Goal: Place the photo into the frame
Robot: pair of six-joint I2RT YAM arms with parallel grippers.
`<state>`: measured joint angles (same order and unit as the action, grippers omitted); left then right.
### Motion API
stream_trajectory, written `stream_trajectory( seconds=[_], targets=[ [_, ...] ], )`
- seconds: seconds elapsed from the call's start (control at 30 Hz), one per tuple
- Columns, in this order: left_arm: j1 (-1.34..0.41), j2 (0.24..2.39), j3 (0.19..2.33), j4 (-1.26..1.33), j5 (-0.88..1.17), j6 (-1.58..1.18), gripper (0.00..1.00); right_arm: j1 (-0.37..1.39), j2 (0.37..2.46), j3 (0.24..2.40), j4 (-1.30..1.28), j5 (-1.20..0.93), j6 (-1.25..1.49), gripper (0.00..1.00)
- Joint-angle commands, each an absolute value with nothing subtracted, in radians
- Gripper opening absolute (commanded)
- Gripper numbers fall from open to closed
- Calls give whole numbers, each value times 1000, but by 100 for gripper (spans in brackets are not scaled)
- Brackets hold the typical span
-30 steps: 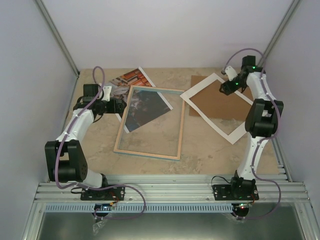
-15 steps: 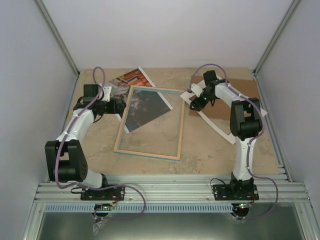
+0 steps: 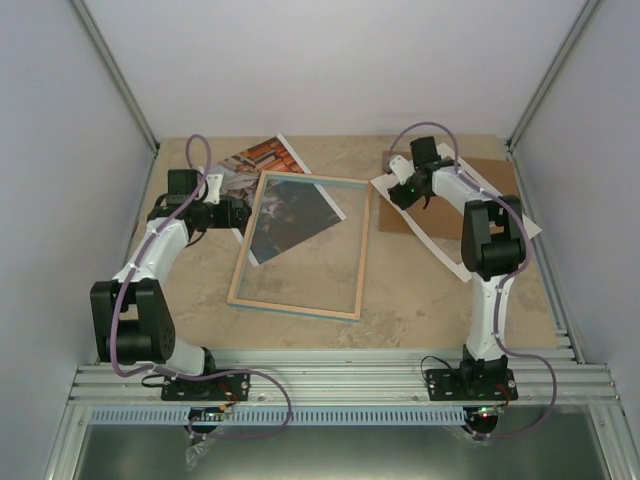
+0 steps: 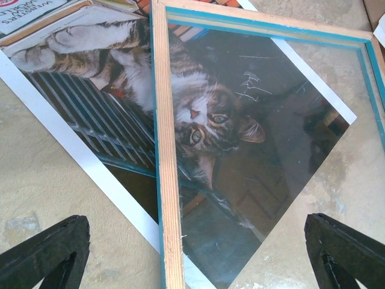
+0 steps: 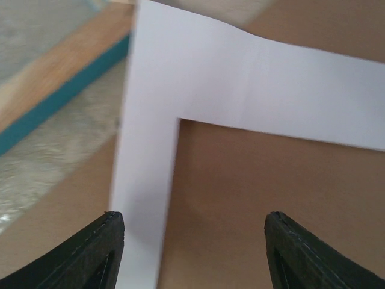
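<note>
The right gripper (image 3: 400,192) has swung over to the white mat board (image 3: 445,258). The cat photo (image 3: 262,158) lies tilted, half under the frame (image 3: 295,303), poking out at 10 o'clock. Left wrist: the left gripper (image 4: 194,241) is spread wide over it. Right wrist: fingers (image 5: 90,256) are part open.

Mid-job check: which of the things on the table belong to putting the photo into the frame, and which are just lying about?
For the job:
- the photo, lying partly under the frame
- the frame, flat on the table

- white mat board
- brown backing board, beneath the mat board

Lying about:
- nothing
</note>
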<state>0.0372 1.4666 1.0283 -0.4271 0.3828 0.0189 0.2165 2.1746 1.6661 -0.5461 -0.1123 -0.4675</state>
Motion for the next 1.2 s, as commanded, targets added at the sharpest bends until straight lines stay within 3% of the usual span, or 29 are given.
stream_trajectory(
  seconds=[0.0,0.2,0.4,0.7,0.87,1.17],
  targets=[
    [34,1479,1015,-403,376,9,99,174,2171,1702,-518,-105,-399,63],
    [34,1486,1017,-405,383,10,99,164,2173,1715,-577,-261,-399,61],
    [34,1487,1011,-402,384,9,99,165,2164,1737,-623,-326,-371,67],
    [34,1479,993,-391,349,10,99,258,2069,1494,-319,-3,-377,67],
    [34,1480,988,-382,341,11,99,289,2094,1468,-249,102,-395,66],
    [34,1483,997,-379,333,-24,100,316,2071,1415,-194,187,-455,46]
  ],
)
